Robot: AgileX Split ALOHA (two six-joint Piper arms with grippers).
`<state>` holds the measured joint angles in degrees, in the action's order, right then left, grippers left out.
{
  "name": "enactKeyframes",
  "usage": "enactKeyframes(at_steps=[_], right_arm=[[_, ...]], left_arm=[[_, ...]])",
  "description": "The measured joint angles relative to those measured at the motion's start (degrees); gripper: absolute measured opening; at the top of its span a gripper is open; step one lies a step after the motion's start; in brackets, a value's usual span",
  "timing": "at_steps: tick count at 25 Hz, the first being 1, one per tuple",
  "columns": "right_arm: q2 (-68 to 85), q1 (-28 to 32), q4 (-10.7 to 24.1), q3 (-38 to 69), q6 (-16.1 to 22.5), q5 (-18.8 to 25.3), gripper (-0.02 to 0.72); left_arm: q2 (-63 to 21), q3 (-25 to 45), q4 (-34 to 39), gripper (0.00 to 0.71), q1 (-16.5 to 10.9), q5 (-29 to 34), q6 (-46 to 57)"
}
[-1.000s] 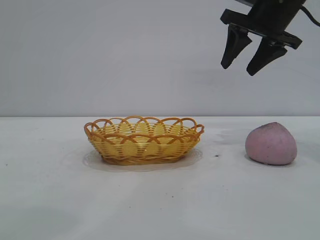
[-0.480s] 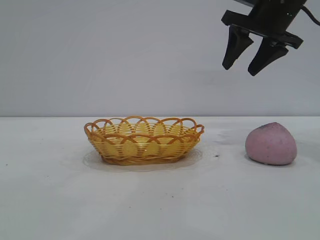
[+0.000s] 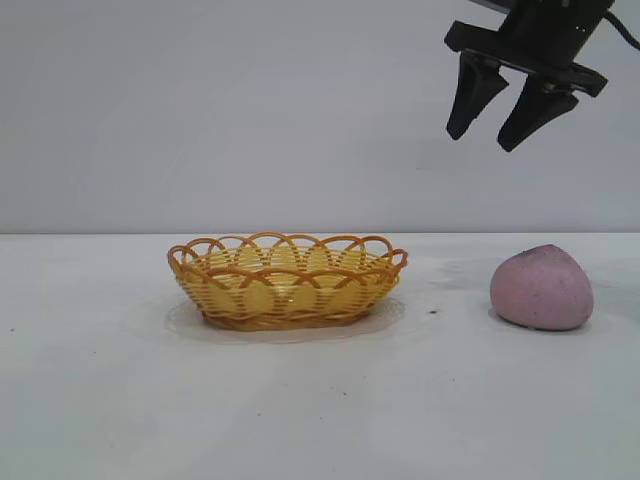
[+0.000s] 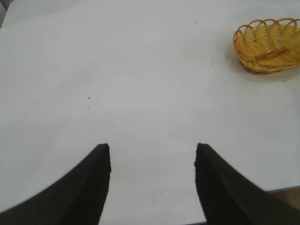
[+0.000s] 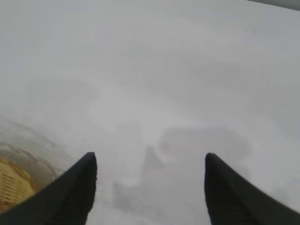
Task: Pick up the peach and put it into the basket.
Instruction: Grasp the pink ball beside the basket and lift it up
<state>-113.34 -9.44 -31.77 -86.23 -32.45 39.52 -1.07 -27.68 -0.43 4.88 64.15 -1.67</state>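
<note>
The right gripper [image 3: 498,132] hangs high above the white table [image 3: 90,400], its 2 black fingers spread apart and holding nothing, slightly to the basket side of the peach [image 3: 542,288] rather than directly over it. The peach rests on the table at the exterior view's right, well apart from the basket [image 3: 287,281], which sits near the middle and appears to hold nothing. The task looks to be at its opening step, the approach: nothing is grasped yet. The next move likely calls for shifting the gripper over the peach, descending with the fingers wide enough to straddle its rounded body, then closing gently before carrying it across to the basket. The left gripper [image 4: 152,180] is out of the exterior view; its own wrist camera shows its fingers spread over bare table, with the basket far off. The right wrist camera catches only an edge of the basket [image 5: 14,185] and does not show the peach at all, so its far side and the fit between the fingers cannot be judged.
</note>
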Motion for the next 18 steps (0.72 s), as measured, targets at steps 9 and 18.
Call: enactKeyframes(at_steps=[9, 18], right_arm=[[0.0, 0.0, 1.48, 0.0, 0.0, 0.23, 0.472], [0.0, 0.0, 4.58, 0.0, 0.0, 3.25, 0.472]], left_arm=[[0.0, 0.0, 0.0, 0.393, -0.1, 0.0, 0.0], [0.0, 0.0, 0.0, 0.393, -4.22, 0.0, 0.0]])
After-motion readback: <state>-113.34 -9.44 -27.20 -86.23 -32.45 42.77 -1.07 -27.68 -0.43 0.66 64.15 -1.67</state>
